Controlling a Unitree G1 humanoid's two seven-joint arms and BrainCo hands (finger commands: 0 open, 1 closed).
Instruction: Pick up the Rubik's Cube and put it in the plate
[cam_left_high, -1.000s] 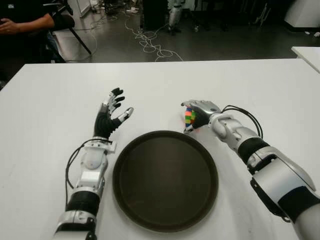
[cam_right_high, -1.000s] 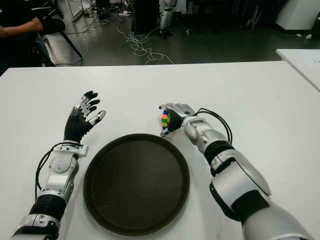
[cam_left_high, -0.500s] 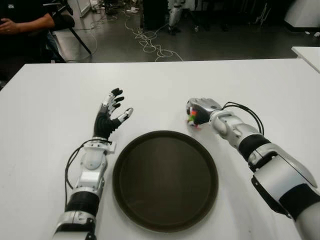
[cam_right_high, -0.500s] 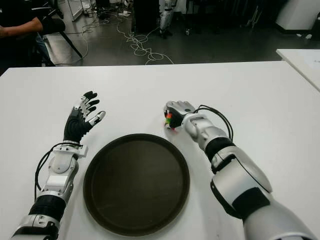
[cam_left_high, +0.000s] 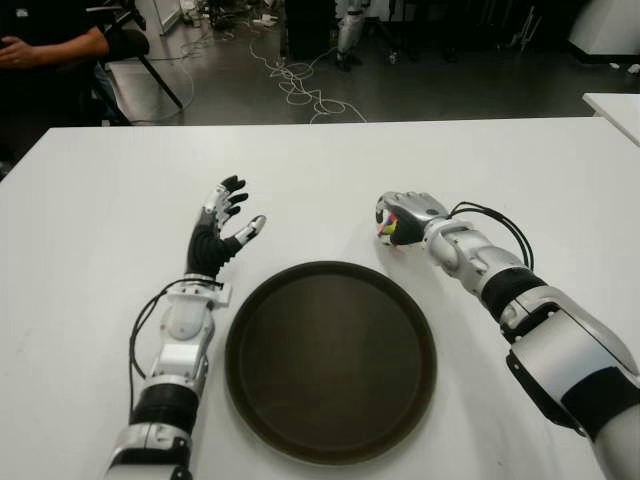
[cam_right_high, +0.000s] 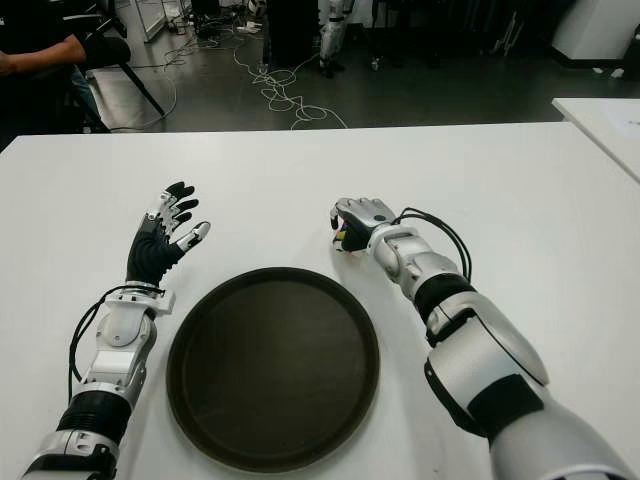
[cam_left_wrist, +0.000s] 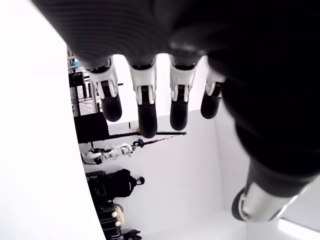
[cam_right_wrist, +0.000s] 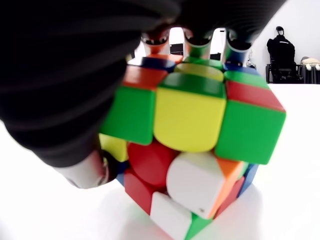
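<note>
So the right hand (cam_left_high: 402, 218) has its fingers wrapped over the Rubik's Cube (cam_right_wrist: 192, 132), sitting just right of centre in the eye view, a little above the upper right rim of the plate (cam_left_high: 330, 360) and not over it. From the head camera you only catch a sliver of colour poking out under the palm, but the right wrist view shows it well: fingertips (cam_right_wrist: 199, 47) hooked over the far top edge, thumb side pressed against one face, so it's properly clenched around the cube. The cube is tilted, one corner pointing down at the white surface (cam_left_high: 110, 200), and it looks like it's touching or barely off it, can't really tell which. It's a cube so there's no long axis to speak of; the face toward the wrist camera has a yellow centre with green on both sides, and red, white and orange stickers below. The layers look slightly twisted out of line. No logo or writing readable on the cube or the plate. The plate is a dark round thing with nothing in it, lower centre of the frame. The left hand (cam_left_high: 222, 228) is up at the plate's upper left, fingers spread, holding nothing. Upper left corner of the frame there's a person's arm (cam_left_high: 55, 47) on a chair, and cables (cam_left_high: 295, 80) on the floor past the surface.
</note>
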